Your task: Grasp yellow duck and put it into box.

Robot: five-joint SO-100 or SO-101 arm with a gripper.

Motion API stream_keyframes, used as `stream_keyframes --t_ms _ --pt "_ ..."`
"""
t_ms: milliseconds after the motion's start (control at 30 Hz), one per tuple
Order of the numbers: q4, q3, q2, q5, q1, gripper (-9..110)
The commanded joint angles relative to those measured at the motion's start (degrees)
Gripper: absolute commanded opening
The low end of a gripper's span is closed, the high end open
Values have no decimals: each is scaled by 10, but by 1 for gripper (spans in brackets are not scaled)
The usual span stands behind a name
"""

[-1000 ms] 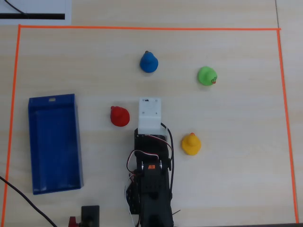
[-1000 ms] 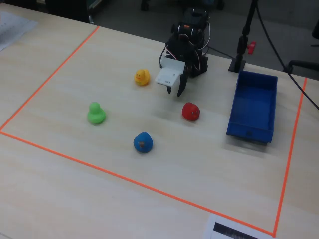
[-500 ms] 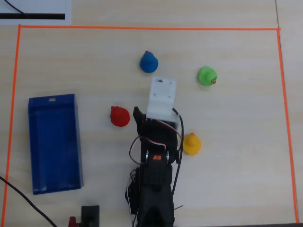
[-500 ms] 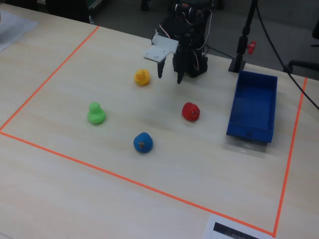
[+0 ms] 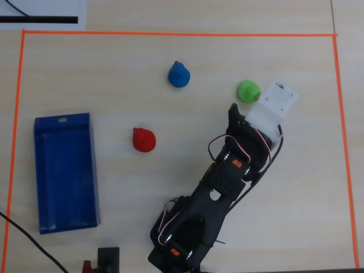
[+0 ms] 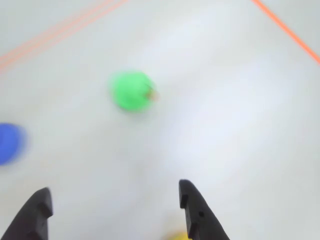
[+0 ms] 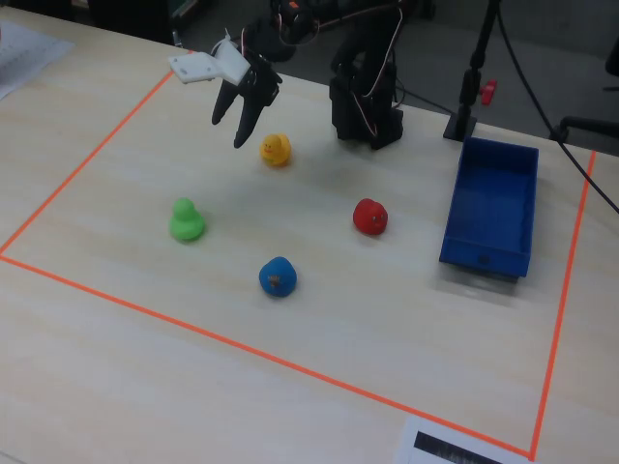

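- Pale wood tabletop point(image 7: 319, 319), work area framed by orange tape point(image 7: 87, 130); a black stand and cables sit past the far edge.
- Gripper point(image 7: 238, 130) hangs above the table with its jaws spread wide and nothing between them; the wrist view shows both black fingers point(image 6: 197, 212) well apart over bare table.
- Yellow duck point(image 7: 276, 149) sits on the table just beside the fingertips in the fixed view, slightly right of them and nearer the arm's base. Not touched.
- Wrist view: only a yellow sliver point(image 6: 176, 236) shows at the bottom edge, by the right finger. So the duck lies behind and under the jaws, not ahead of them.
- Overhead view: the arm covers the yellow duck entirely; its place there cannot be read.
- Green duck point(image 6: 131, 91) lies straight ahead of the open jaws, blue duck point(image 7: 278, 276) off to one side, red duck point(image 7: 369, 217) between arm and box.
- Box point(image 7: 490, 211) stands well apart, on the far side of the arm's base point(image 7: 366, 106) from the duck.
- Judgement: the gripper has to pull back toward the base and drop before closing; going forward risks the green duck.
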Motion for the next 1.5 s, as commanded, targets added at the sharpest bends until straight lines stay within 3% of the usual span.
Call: stream_keyframes --t_ms 0,167,433,1067,1133,1200,1333,1467 --pt "33 36 34 -41 87 34" --pt "134 30 39 -40 122 34" --pt "171 81 69 -61 116 37" --pt "105 138 -16 -124 134 37" --pt "102 135 -25 -130 137 33" --pt "103 128 -32 -131 138 18" --pt "124 106 -47 -131 136 3" --pt "143 86 -63 -140 135 0"
